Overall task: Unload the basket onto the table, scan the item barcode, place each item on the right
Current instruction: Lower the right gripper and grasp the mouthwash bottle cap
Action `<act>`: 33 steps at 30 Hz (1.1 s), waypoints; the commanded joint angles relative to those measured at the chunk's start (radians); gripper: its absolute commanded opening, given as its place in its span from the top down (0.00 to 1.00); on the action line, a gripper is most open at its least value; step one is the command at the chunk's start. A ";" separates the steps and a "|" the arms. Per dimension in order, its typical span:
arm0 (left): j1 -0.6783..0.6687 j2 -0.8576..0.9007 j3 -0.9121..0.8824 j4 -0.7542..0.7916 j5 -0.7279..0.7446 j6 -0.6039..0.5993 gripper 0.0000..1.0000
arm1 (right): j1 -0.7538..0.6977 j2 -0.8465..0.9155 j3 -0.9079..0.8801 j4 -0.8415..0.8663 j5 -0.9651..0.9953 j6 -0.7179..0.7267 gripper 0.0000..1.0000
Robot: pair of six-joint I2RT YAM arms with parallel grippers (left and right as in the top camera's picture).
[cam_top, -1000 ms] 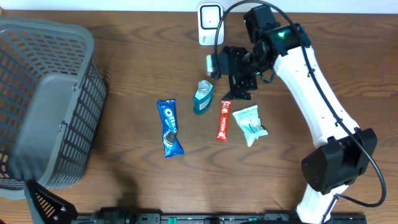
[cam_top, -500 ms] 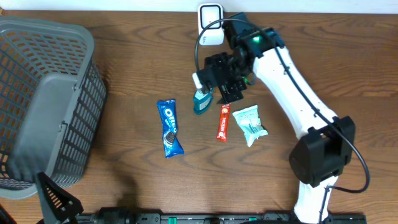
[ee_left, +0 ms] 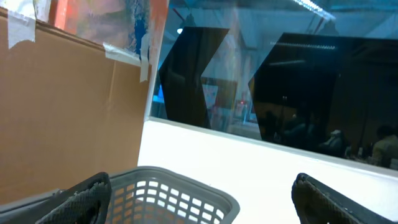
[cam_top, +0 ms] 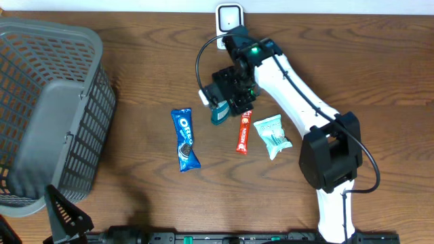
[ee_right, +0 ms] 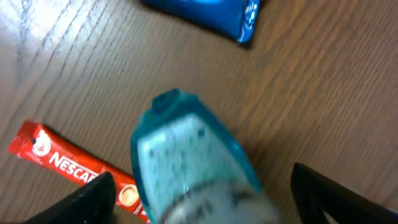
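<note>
A teal bottle (cam_top: 218,114) lies on the wooden table between an Oreo pack (cam_top: 184,139) and a red Nescafe stick (cam_top: 243,132). My right gripper (cam_top: 227,96) hangs over it. In the right wrist view the bottle (ee_right: 189,158) fills the gap between the fingers (ee_right: 87,199) of my right gripper (ee_right: 205,202), which stands open around it with space on both sides. No barcode shows on it. A white scanner (cam_top: 230,18) stands at the table's back edge. My left gripper (ee_left: 202,196) is open, pointing over the basket rim (ee_left: 180,186).
A large grey basket (cam_top: 47,115) fills the left side of the table. A mint-green packet (cam_top: 272,135) lies right of the Nescafe stick (ee_right: 68,165). The blue Oreo pack's end (ee_right: 211,15) shows in the right wrist view. The left arm's base (cam_top: 159,238) sits at the front left.
My right arm has swung left and down from beside the scanner onto the teal bottle, and its jaws have narrowed a little. The left gripper has moved a little to the right.
</note>
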 commanded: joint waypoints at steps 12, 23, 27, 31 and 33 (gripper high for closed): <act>0.004 -0.002 0.006 -0.035 0.016 -0.001 0.07 | 0.018 0.004 0.017 0.046 -0.016 0.090 0.67; 0.004 -0.002 0.006 -0.134 0.016 -0.001 0.07 | 0.007 -0.003 0.019 0.047 -0.084 0.385 0.81; 0.004 -0.002 0.006 -0.158 0.016 -0.001 0.07 | 0.008 -0.026 0.023 0.042 -0.102 0.516 0.76; 0.004 -0.002 0.006 -0.217 0.016 -0.001 0.07 | 0.008 -0.061 0.023 0.040 -0.103 0.653 0.75; 0.004 -0.002 0.006 -0.277 0.016 -0.001 0.07 | 0.008 -0.085 0.023 0.040 -0.111 0.742 0.74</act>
